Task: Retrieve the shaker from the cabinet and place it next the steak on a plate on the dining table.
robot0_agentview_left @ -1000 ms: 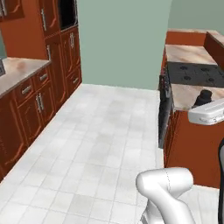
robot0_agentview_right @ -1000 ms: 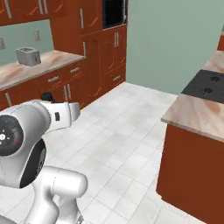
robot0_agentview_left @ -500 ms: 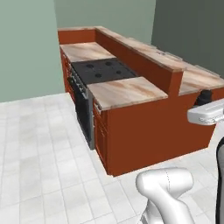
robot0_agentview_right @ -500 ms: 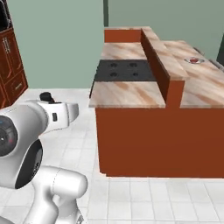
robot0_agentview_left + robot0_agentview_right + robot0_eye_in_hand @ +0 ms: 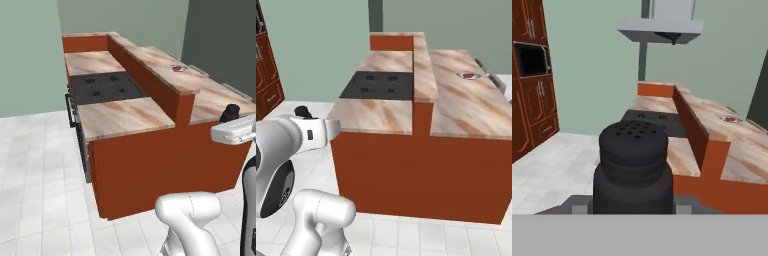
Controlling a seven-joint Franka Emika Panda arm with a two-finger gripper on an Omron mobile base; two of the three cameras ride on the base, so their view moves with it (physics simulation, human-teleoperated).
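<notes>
One black shaker (image 5: 634, 167) fills the lower middle of the hand view, standing upright with its perforated top facing up, and the gripper's fingers are wide apart on either side of its body, the finger tips mostly hidden behind and beside it. From the left base view, the shaker's dark top (image 5: 230, 112) pokes up above the white hand at the right edge; in the right base view it shows as a small black knob (image 5: 302, 112) above the arm's white link at the left. Ahead stands the dining table (image 5: 471, 107), a marbled beige-and-brown top on reddish-brown sides, joined along a raised wooden divider to a lower marbled counter (image 5: 373, 115) carrying a black cooktop (image 5: 378, 85). Far along the dining table sits the small silvery plate (image 5: 179, 68) with the red steak (image 5: 177, 68) on it; in the right base view, the plate (image 5: 470, 75) lies near the far right part of the top. The shaker is well apart from the plate, held off the table's near end over the white tiled floor (image 5: 35, 180). A grey range hood (image 5: 660, 27) hangs above the cooktop in the hand view, and tall reddish-brown cabinets (image 5: 529, 75) line the left wall.
</notes>
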